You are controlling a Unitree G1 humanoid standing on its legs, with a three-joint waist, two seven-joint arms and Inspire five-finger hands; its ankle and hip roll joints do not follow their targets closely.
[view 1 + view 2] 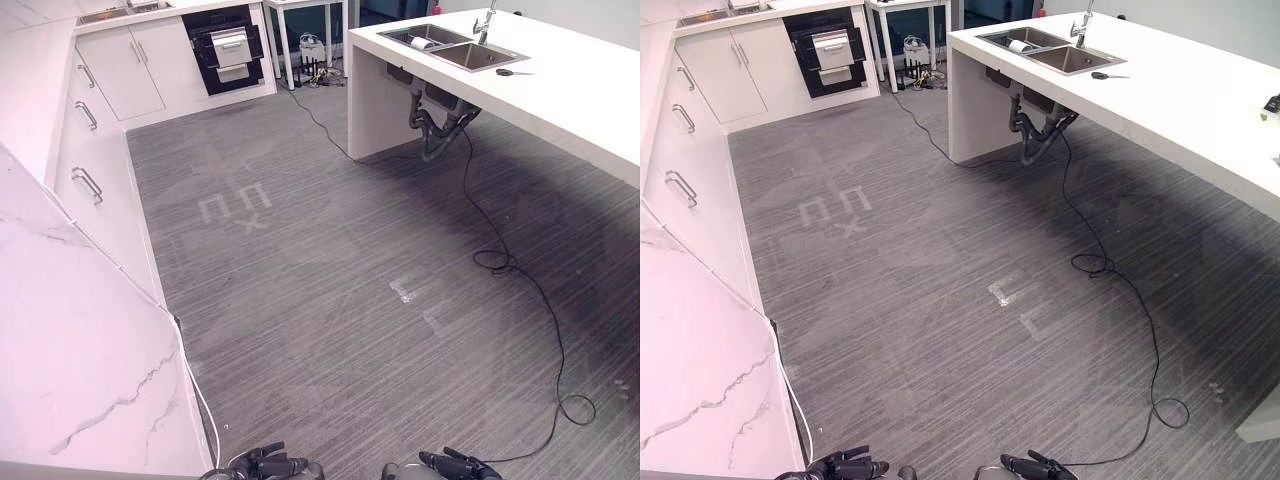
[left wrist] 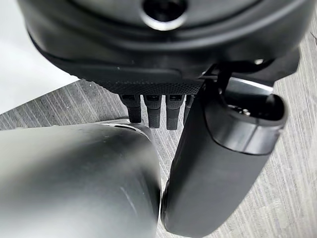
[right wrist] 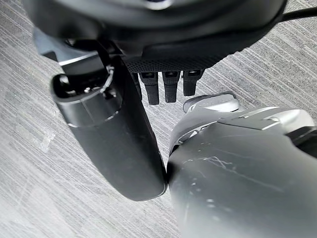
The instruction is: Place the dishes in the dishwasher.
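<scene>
Currently, the lines below go view by view.

Left eye view: the left robot hand [image 1: 270,464] and the right robot hand [image 1: 455,465] hang low at the near edge, side by side, over bare grey floor [image 1: 330,300]. Far ahead of both, beyond the right robot hand, an island bench [image 1: 580,90] carries a double sink [image 1: 455,47]; a pale dish-like item [image 1: 424,43] lies in its farther basin, too small to name surely. Far ahead of the left robot hand, a dark built-in dishwasher [image 1: 228,47] sits in the white cabinet run [image 1: 95,150].

Right eye view: same scene; a small dark object [image 1: 1100,75] lies on the bench just beside the sink, and a marble bench [image 1: 700,370] stands close beside the left robot hand.

Left wrist view: the left robot hand's fingers [image 2: 148,109] point straight down, relaxed, thumb apart; it holds nothing.

Right wrist view: the right robot hand's fingers [image 3: 163,84] likewise hang straight and loose, empty, floor beneath.

Step in hand: judged as the approach, nothing grasped yet.

Doing it well: probably walk to the sink first, keeping clear of the cable [image 1: 520,290] trailing across the floor, stand square to the basin, and only then raise a robot hand over the dish.
</scene>
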